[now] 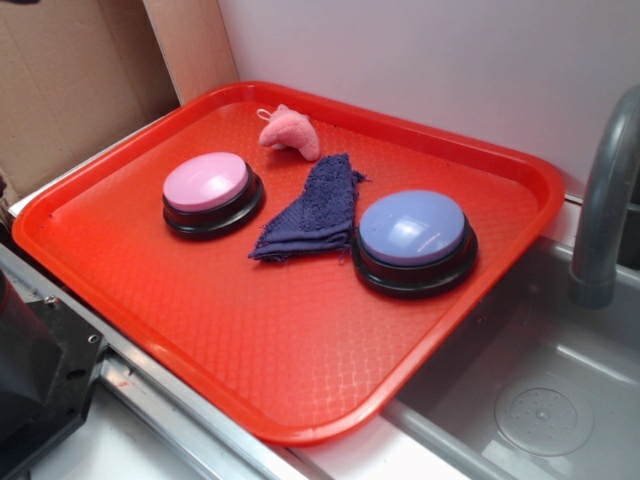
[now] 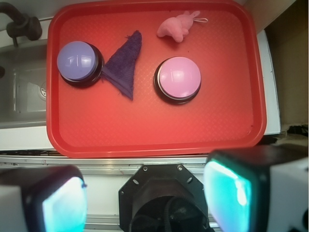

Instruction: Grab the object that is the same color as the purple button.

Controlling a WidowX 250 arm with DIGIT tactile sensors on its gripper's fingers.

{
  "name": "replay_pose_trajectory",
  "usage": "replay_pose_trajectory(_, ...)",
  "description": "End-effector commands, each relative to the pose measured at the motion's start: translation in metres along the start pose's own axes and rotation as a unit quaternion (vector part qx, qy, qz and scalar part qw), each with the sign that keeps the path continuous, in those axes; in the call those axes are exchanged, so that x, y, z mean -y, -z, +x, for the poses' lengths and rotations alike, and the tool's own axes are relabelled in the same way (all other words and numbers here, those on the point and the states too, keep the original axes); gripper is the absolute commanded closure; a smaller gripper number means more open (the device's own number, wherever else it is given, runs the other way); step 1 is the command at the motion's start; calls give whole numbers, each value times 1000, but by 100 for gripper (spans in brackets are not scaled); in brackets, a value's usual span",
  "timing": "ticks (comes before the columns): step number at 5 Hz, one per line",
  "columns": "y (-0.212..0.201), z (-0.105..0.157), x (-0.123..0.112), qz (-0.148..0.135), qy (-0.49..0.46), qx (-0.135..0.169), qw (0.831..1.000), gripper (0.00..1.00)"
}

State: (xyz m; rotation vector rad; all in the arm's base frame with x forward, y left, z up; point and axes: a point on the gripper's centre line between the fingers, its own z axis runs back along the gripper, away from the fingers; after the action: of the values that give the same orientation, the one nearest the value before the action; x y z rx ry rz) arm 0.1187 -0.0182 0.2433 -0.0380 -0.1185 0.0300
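A dark purple-navy rag (image 1: 315, 210) (image 2: 123, 67) lies flat on the red tray (image 1: 260, 350) (image 2: 145, 135), between two buttons. The purple button (image 1: 413, 235) (image 2: 77, 62), lavender dome on a black base, touches the rag's edge. In the wrist view my gripper (image 2: 145, 191) hangs high over the robot's base, outside the tray's near edge and far from the rag. It stands open, with nothing between its two cyan pads (image 2: 227, 191). The exterior view does not show the gripper.
A pink-domed button (image 1: 208, 190) (image 2: 178, 78) and a small pink plush toy (image 1: 290, 130) (image 2: 177, 26) also sit on the tray. A grey sink (image 1: 540, 390) with a faucet (image 1: 600, 200) lies beside the tray. The black robot base (image 2: 166, 198) is below the gripper.
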Motion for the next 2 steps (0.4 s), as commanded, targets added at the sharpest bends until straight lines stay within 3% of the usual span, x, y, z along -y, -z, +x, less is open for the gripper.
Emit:
replay_pose_trajectory(1, 0, 0, 0, 0, 0, 0, 1000, 0)
replay_pose_trajectory(2, 10, 14, 4, 7, -51, -3, 999, 0)
